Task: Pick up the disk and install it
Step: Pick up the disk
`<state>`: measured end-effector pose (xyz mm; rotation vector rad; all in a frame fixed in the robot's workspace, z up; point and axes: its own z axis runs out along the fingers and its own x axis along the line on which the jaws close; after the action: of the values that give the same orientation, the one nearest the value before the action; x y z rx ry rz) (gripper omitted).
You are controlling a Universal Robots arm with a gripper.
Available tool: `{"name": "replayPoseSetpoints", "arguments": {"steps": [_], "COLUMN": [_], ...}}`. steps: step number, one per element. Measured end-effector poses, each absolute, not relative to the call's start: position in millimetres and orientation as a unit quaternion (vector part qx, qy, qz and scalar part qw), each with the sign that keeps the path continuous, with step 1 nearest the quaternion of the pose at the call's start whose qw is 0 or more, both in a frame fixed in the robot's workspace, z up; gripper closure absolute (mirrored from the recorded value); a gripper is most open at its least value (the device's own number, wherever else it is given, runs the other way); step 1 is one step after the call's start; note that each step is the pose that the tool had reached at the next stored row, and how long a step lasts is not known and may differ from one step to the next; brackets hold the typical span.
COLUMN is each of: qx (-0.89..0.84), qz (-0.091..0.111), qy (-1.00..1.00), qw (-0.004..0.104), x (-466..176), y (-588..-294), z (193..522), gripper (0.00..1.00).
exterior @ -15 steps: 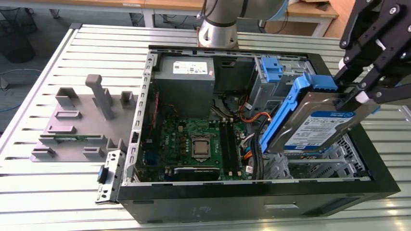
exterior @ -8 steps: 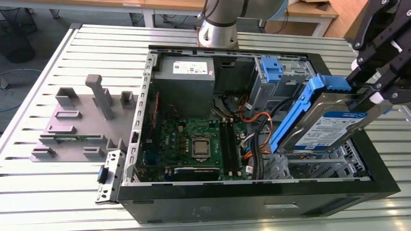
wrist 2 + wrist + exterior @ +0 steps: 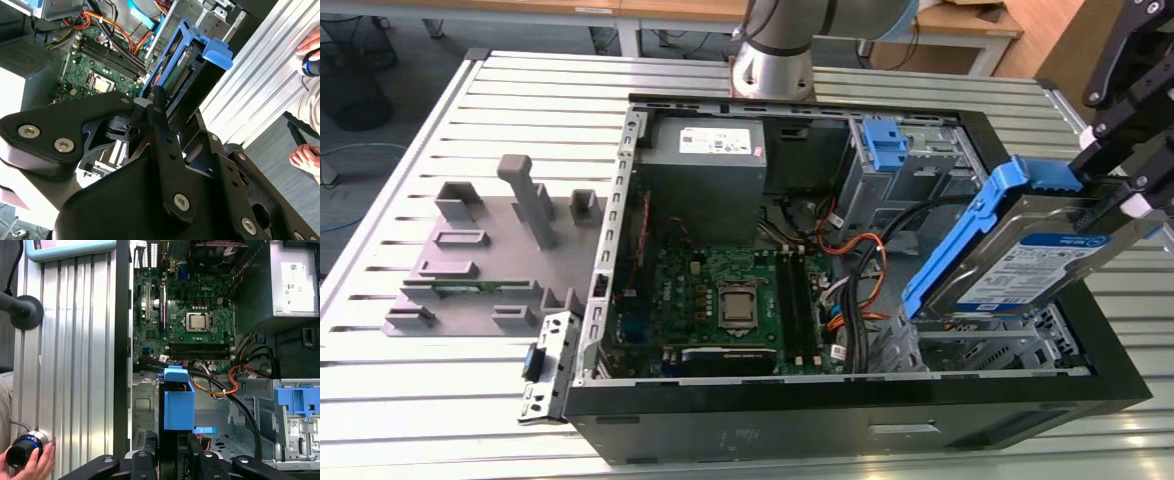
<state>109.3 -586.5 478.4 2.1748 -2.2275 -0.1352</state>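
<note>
The fingers (image 3: 1118, 185) are squeezing shut on the disk (image 3: 1027, 250), holding it by its top end. The disk is hanging tilted, with its low end pointing down and away from the fingers into the open case (image 3: 854, 405). I cannot tell if that low end is touching the metal cage under it. The disk is wearing a white and blue label. There is print on it, but it is too small to read. Blue rails are running along its sides.

In the second wrist view the fingers (image 3: 157, 107) are sitting on either side of the disk (image 3: 187, 75), and the black links behind them are hiding much of it. In the first wrist view the disk (image 3: 178, 405) is showing edge-on, so a blue rail is facing the camera and the label is hidden.

Below the fingers, inside the case, a green board (image 3: 720, 290) is lying flat. Orange and black wires (image 3: 854, 240) are curling just beside the disk. Farther from the fingers, at the far corner of the case, a grey box (image 3: 704, 160) is carrying a white sticker with tiny print that I cannot make out. Well away from the fingers, past the case, a grey stand (image 3: 487, 250) is sitting on the worktop (image 3: 427, 400).

A person's hand (image 3: 42, 462) is holding a small black and blue round thing on the worktop, off to the side of the fingers. The picture edge is cutting off part of the hand.
</note>
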Motion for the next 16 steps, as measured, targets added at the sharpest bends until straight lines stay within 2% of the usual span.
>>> {"name": "replayPoseSetpoints", "arguments": {"steps": [16], "qx": [0.698], "qz": [-0.043], "qy": [-0.714], "qw": [0.013], "x": [124.0], "y": [-586.4], "z": [476.2], "gripper": [0.65]}}
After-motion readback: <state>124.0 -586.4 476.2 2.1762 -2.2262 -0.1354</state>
